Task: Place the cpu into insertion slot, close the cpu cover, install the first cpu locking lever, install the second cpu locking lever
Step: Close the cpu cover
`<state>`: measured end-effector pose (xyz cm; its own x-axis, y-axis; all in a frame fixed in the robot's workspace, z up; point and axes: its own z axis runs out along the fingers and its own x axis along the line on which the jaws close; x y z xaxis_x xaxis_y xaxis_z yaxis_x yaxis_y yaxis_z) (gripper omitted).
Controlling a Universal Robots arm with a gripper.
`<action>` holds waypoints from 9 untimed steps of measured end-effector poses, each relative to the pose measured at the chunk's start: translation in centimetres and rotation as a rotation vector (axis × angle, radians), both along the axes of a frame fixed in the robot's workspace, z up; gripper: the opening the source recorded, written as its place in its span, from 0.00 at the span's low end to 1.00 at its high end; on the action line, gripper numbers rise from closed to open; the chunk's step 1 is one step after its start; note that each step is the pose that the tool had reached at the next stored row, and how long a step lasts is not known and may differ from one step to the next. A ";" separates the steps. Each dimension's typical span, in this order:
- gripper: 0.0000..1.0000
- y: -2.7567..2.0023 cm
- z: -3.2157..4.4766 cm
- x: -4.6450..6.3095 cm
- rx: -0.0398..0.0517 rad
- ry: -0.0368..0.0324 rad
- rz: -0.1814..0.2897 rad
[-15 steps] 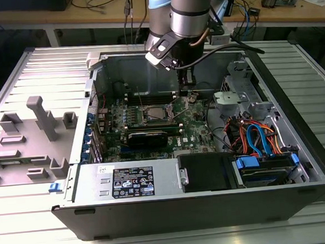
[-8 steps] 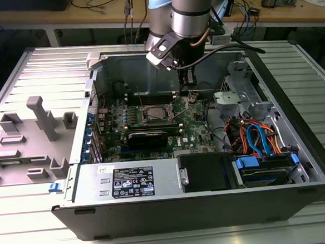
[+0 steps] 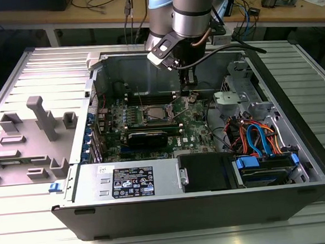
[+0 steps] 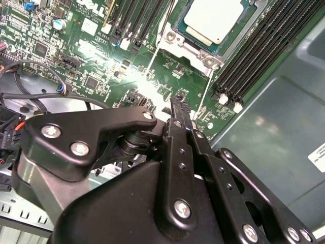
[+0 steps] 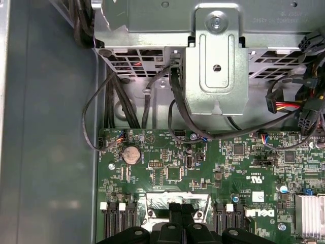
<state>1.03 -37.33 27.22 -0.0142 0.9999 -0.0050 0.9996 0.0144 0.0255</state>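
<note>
The cpu (image 4: 213, 20) lies flat in the insertion slot (image 3: 153, 114) with its silver-grey top uncovered. The cpu cover (image 5: 162, 201) is a shiny metal plate on the socket's side towards my gripper, and its metal also shows in the second wrist view (image 4: 185, 48). It does not lie over the chip. My gripper (image 4: 175, 103) is shut with nothing between its fingers. Its tips hang low over the green board just beside the socket, at the cover's edge (image 5: 180, 207). In the exterior view the gripper (image 3: 189, 93) stands to the right of the socket. I cannot tell whether the tips touch the cover.
Long black memory slots (image 4: 259, 46) flank the socket on both sides. A metal drive cage (image 5: 216, 56) and black cables (image 5: 177, 101) lie beyond the board. Coloured cables (image 3: 255, 135) fill the case's right part, the power supply (image 3: 130, 180) its front. The grey case wall (image 4: 274, 132) stands close by.
</note>
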 end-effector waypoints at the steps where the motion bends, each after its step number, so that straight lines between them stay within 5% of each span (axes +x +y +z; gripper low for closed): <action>1: 0.11 0.00 0.00 0.1 0.0000 0.0000 0.000; 9: 0.11 0.00 -0.02 0.5 0.0000 0.0000 0.000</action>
<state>1.51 -37.33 27.21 -0.0142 0.9999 -0.0051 0.9996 0.0143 0.0254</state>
